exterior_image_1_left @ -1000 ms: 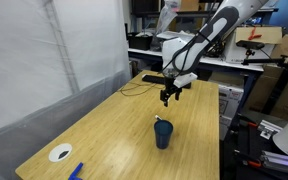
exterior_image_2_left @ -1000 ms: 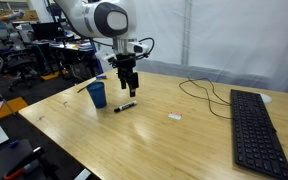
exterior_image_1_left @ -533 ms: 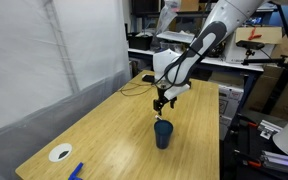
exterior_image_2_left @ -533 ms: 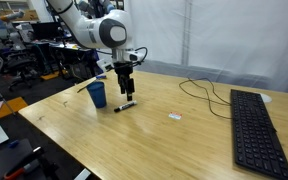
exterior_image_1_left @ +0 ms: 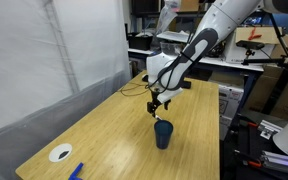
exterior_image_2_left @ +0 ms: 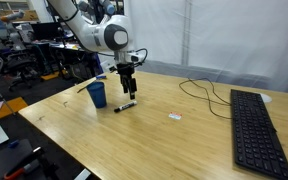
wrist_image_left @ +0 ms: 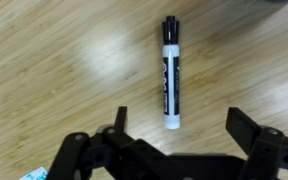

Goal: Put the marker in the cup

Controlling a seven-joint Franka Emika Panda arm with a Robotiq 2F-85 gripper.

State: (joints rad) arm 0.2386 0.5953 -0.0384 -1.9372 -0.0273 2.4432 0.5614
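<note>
The marker [wrist_image_left: 170,74] is a slim white pen with a black cap and a dark label, lying flat on the wooden table; it also shows in an exterior view [exterior_image_2_left: 125,105]. The dark blue cup [exterior_image_2_left: 97,94] stands upright just beside it, and shows in the opposite exterior view too [exterior_image_1_left: 163,133]. My gripper [wrist_image_left: 184,125] is open and empty, hovering above the marker with its fingers apart on either side of the marker's white end. In both exterior views the gripper [exterior_image_2_left: 128,90] [exterior_image_1_left: 156,107] hangs just above the table next to the cup.
A black keyboard [exterior_image_2_left: 255,128] lies on the table at one end, with a black cable [exterior_image_2_left: 199,92] near it. A flat white disc [exterior_image_1_left: 60,153] and a flat bright-blue object [exterior_image_1_left: 76,171] lie at the other end. A small white scrap [exterior_image_2_left: 175,117] lies mid-table.
The gripper has come down and shifted toward the marker and cup over the last second. The marker and cup have not moved.
</note>
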